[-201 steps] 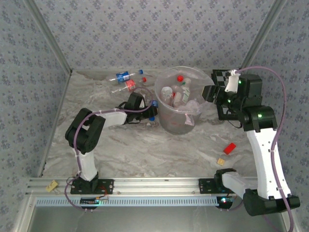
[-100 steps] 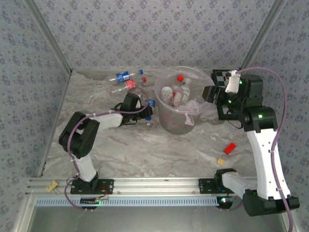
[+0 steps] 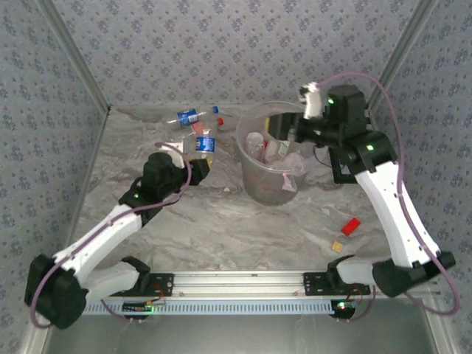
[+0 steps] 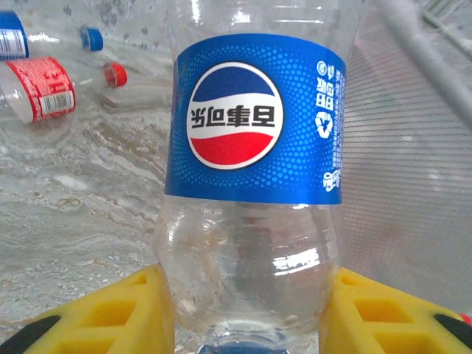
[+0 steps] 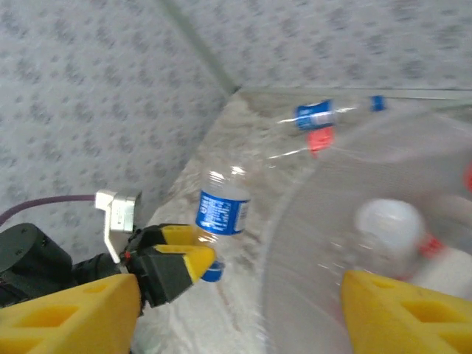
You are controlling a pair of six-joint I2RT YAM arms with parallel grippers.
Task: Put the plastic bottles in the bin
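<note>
My left gripper (image 3: 198, 165) is shut on a clear plastic bottle with a blue label (image 3: 205, 144). It holds the bottle off the table, left of the bin, with the blue cap end down between the yellow fingers. In the left wrist view this bottle (image 4: 251, 147) stands between the pads, gripper (image 4: 247, 313). The bin (image 3: 271, 190) is translucent and holds several bottles (image 3: 267, 144). My right gripper (image 3: 286, 130) hangs open over the bin's rim with nothing between its fingers. The right wrist view shows the gripper (image 5: 240, 317), the held bottle (image 5: 223, 210) and the bin wall (image 5: 295, 236).
Loose bottles lie on the table at the back left: one with a blue label (image 3: 188, 117), one with a red label (image 3: 199, 128). A red block (image 3: 351, 226) and a small yellow block (image 3: 338, 246) lie at the near right. Patterned walls close the sides and back.
My left arm has closed on the blue-label bottle and lifted it off the table, back and leftward. The right arm has swung left over the bin with its jaws wider.
</note>
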